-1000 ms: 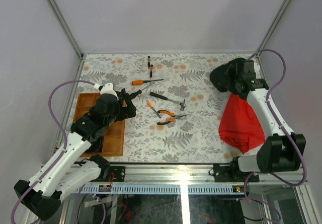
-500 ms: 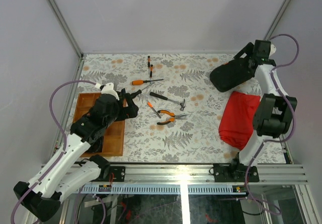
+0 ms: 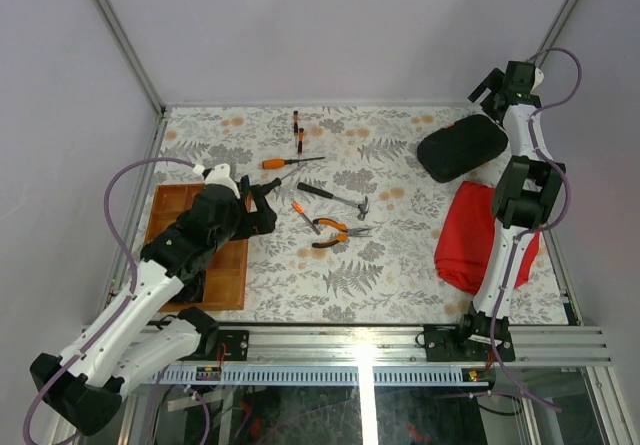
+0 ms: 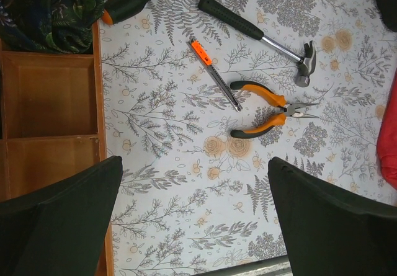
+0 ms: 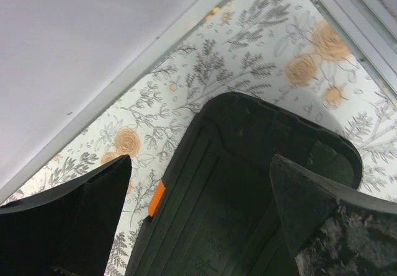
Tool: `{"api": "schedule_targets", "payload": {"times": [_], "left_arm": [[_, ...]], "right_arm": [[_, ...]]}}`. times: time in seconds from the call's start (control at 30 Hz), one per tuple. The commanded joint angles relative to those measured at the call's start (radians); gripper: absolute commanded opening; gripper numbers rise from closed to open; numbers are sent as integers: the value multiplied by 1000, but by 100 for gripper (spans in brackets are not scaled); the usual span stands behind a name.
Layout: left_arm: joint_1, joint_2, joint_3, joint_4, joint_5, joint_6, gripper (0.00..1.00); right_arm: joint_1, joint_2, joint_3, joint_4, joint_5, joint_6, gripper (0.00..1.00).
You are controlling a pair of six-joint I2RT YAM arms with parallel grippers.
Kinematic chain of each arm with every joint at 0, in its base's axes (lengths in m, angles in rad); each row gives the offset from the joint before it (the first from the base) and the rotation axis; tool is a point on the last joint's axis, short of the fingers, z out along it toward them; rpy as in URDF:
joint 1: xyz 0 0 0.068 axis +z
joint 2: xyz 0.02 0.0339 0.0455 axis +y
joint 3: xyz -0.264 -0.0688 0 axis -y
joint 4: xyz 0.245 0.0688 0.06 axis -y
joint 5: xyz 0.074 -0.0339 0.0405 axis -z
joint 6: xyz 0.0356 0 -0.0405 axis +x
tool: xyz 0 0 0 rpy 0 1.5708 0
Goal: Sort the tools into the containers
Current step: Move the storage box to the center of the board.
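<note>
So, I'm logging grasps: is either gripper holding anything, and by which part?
Nothing is held: left gripper open over the table, right gripper open by the case.

**Your right arm (image 3: 527, 190) has swung off the black case (image 3: 462, 148) into the far right corner.**

A second ago your right gripper (image 3: 487, 85) sat low over the black case, hiding its right half. Now it hangs past the case's far end, by the far right corner of the worktop (image 3: 400, 265), and you can see the whole lid. The right arm has straightened out toward that corner, its elbow now by the red cloth's right edge instead of bent out to the right.
</note>
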Motion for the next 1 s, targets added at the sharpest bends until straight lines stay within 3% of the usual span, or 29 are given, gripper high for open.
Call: {"api": "schedule_targets", "payload": {"times": [0.0,0.13,0.37,0.5,0.67,0.97], "left_arm": [[7,11,-2,49,17,17,100],[8,20,0,45,7,17,100],[7,23,3,35,-18,11,100],[7,26,3,38,-11,14,100],[8,36,5,38,-2,16,100],[9,49,5,42,13,19,100]], "right_arm": [[-26,-30,-75,232,-157,-42,99],[-49,-20,-120,305,-231,-32,99],[-98,149,105,154,-215,56,99],[-99,178,81,203,-188,87,99],[-92,225,142,163,-170,26,99],[-75,253,161,179,-306,-57,100]]}}
